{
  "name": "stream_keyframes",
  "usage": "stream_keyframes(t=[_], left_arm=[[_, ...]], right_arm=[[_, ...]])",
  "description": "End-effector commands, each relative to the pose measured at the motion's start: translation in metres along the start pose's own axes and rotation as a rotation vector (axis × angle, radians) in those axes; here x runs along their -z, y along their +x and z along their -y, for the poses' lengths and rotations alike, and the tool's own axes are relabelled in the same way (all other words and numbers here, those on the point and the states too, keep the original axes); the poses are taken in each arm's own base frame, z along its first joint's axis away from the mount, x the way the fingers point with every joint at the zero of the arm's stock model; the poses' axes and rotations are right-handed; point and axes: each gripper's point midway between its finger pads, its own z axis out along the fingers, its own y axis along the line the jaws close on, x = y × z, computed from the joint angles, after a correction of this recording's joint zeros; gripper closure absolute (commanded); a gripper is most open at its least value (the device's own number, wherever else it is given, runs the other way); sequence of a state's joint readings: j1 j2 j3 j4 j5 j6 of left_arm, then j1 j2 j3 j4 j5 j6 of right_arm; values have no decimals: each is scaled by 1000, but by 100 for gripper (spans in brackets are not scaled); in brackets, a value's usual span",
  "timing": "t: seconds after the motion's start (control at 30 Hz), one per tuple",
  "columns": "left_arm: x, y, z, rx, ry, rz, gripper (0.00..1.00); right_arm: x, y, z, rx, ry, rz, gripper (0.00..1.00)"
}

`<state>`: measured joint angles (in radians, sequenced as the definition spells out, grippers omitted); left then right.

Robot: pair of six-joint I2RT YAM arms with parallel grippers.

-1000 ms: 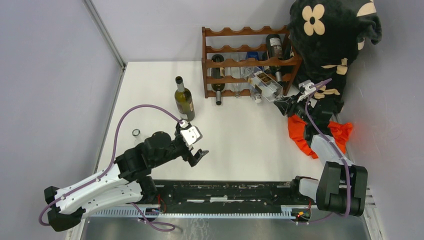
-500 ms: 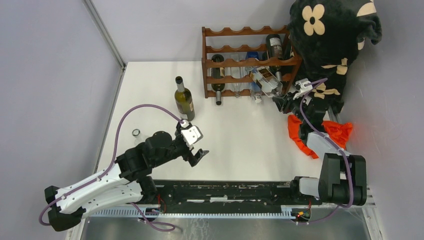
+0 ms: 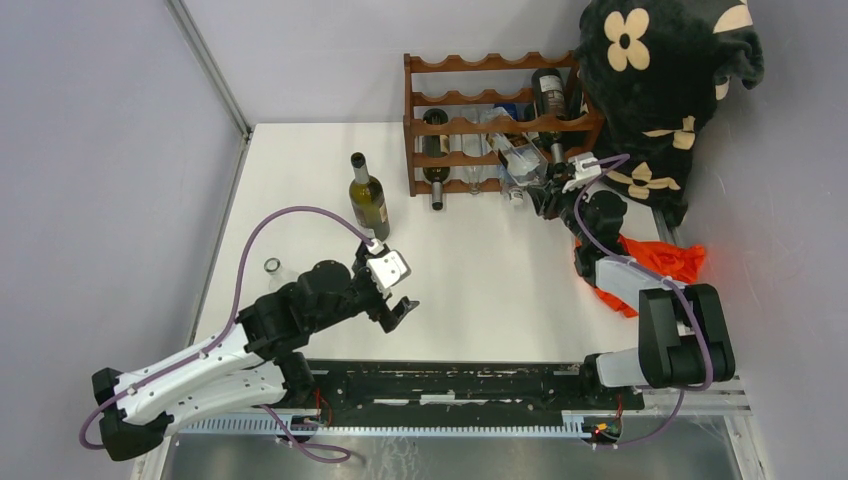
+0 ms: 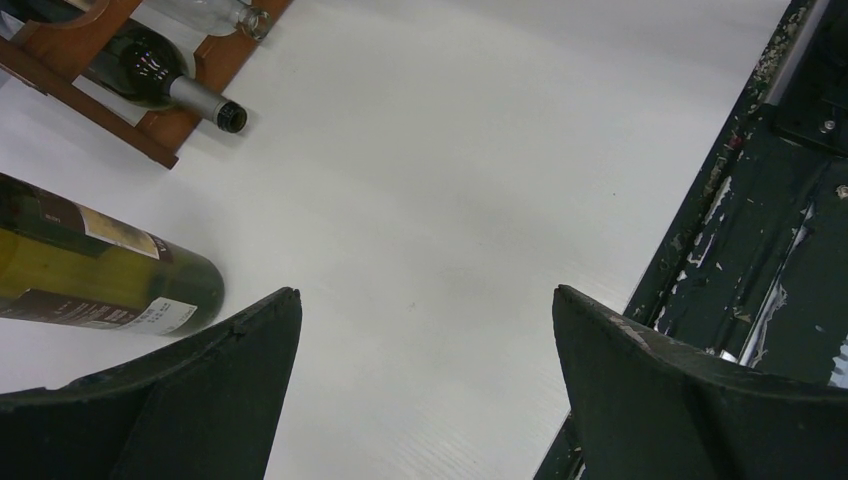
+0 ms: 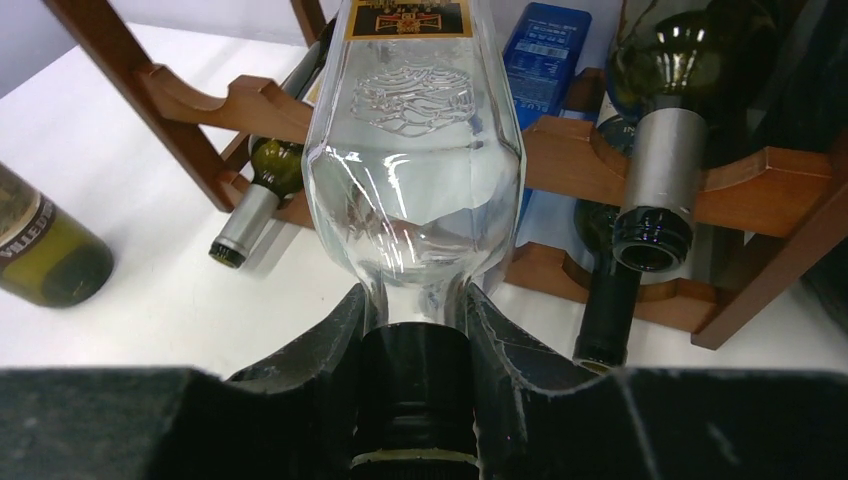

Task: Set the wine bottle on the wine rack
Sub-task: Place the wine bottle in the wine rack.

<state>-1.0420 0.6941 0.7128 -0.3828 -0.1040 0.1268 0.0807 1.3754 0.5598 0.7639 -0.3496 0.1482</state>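
Note:
The wine bottle is clear glass with a dark cap, and my right gripper is shut on its neck. It lies tilted, base first, in the right part of the reddish-brown wine rack, between the scalloped rails. From above, the bottle sits just ahead of my right gripper. My left gripper stands open over bare table, holding nothing. A green bottle stands upright just beyond it.
Dark bottles and a blue box lie in the rack. Black flowered fabric hangs right of the rack, with orange cloth below it. A clear glass bottle stands at the table's left. A black rail runs along the near edge.
My right arm has moved left and towards the rack, carrying the clear bottle deeper between the rails. The left arm has stayed put.

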Motion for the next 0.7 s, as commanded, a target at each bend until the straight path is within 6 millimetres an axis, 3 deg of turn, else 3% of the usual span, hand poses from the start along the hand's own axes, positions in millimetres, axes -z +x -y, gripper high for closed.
stream_keyframes(t=[0.0, 0.53, 0.67], left_arm=[[-3, -8, -5, 6, -28, 32, 0], [-4, -3, -11, -7, -59, 11, 0], [-6, -1, -11, -14, -57, 2, 0]], right_arm=[[-13, -98, 7, 16, 50, 330, 100], [-51, -100, 21, -87, 171, 327, 100], [-57, -105, 16, -108, 171, 356, 100]])
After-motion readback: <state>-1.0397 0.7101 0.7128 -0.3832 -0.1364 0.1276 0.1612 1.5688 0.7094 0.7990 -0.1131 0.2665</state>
